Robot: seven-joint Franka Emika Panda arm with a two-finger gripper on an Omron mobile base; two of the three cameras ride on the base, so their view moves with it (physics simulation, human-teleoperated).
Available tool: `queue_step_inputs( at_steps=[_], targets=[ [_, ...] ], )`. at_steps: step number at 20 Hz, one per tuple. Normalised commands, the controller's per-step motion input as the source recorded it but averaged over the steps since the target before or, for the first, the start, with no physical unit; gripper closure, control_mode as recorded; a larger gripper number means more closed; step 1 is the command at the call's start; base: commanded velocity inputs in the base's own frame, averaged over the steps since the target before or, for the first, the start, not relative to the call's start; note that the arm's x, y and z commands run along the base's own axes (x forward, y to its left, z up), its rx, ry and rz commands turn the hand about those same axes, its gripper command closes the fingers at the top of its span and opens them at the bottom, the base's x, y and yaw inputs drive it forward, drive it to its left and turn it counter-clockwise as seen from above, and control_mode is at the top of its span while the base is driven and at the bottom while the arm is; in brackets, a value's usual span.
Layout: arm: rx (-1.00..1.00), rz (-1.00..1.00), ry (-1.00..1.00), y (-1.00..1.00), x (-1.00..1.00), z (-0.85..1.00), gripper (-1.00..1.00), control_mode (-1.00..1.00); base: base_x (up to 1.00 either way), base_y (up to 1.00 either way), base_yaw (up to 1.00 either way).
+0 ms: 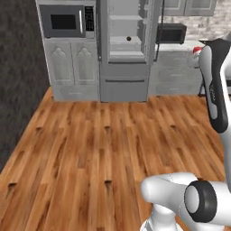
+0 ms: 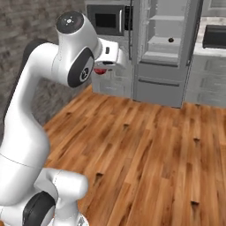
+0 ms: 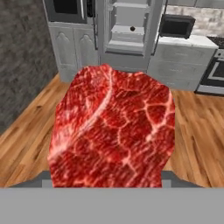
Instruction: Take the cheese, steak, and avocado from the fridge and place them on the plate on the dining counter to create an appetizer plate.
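The steak (image 3: 113,129) was a flat slab of deep red meat with pale pink and white marbling lines running across it, and one thicker white streak went from its upper middle down toward its lower left. In the hand view it stood close before the camera, with its long axis running from the bottom of that view to the top; its broad end was low and its narrower, uneven edge pointed up, toward the fridge (image 3: 127,35). The gripper (image 2: 102,69) was clamped on the steak, the jaws held apart by the width of the meat. In the right base view a small red bit (image 2: 100,70) showed under the white hand, high above the wooden floor (image 2: 145,150) and well apart from the fridge (image 2: 163,48); it was probably the same steak, but it was too small there to be sure. The fridge (image 1: 126,45) stood open, with pale shelves inside, and a small dark round thing (image 1: 129,39) lay on one shelf. A microwave (image 1: 65,21) sat left of the fridge.
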Motion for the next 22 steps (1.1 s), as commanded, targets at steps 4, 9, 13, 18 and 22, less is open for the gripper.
queue_step_inputs(
  at_steps=[4,9,13,18,22],
  targets=[
    [0.00,0.00,0.00,0.00,0.00,0.00,1.00,1.00,-1.00,-0.56,-0.06],
    [0.00,0.00,0.00,0.00,0.00,0.00,1.00,1.00,-1.00,-0.83,-0.11],
    [0.00,0.00,0.00,0.00,0.00,0.00,1.00,1.00,-1.00,-0.95,-0.10],
    [0.00,0.00,0.00,0.00,0.00,0.00,1.00,1.00,-1.00,-0.99,-0.07],
    [0.00,0.00,0.00,0.00,0.00,0.00,1.00,1.00,-1.00,-0.70,-0.01]
  ],
)
